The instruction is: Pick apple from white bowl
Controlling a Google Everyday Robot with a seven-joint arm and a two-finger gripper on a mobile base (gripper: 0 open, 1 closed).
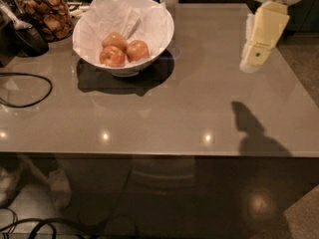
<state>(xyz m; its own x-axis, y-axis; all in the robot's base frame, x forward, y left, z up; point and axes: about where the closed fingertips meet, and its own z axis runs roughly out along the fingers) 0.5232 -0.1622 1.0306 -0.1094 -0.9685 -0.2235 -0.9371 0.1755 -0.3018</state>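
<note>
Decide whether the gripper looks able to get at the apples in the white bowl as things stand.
Probably yes. The gripper hangs above the table, well apart from the white bowl; nothing stands between them, and the apples lie uncovered.

Pincer (248, 65) right of white bowl (160, 45)

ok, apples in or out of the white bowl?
In. All three apples sit on the paper lining inside the white bowl. The gripper hangs over the table at picture right, well apart from the bowl.
</note>
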